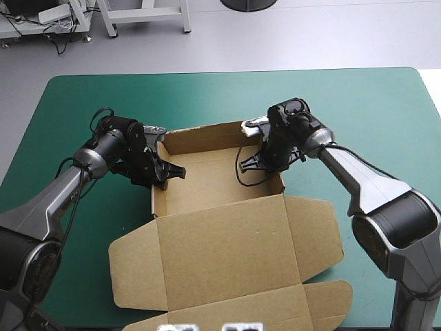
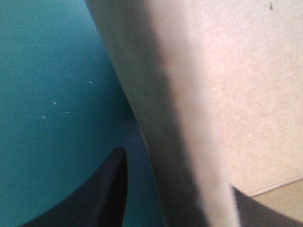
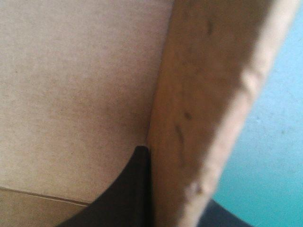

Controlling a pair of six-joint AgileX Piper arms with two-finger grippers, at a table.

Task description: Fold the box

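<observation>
Item: brown box [image 1: 217, 181], centre of the teal-green surface [image 1: 372, 103]. Condition: open tray with walls raised, the lid [image 1: 227, 252] and its flaps flat toward the near edge. Left gripper [image 1: 167, 172] fingers pinch the left wall; right gripper [image 1: 256, 163] fingers pinch the right wall. Judged outstanding: side walls probably not yet fully tucked.

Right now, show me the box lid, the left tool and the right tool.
box lid [image 1: 227, 248], high view, middle of its flat panel
left tool [image 1: 169, 176], high view, between its fingertips, at the left wall
right tool [image 1: 269, 164], high view, between its fingertips, at the right wall
</observation>
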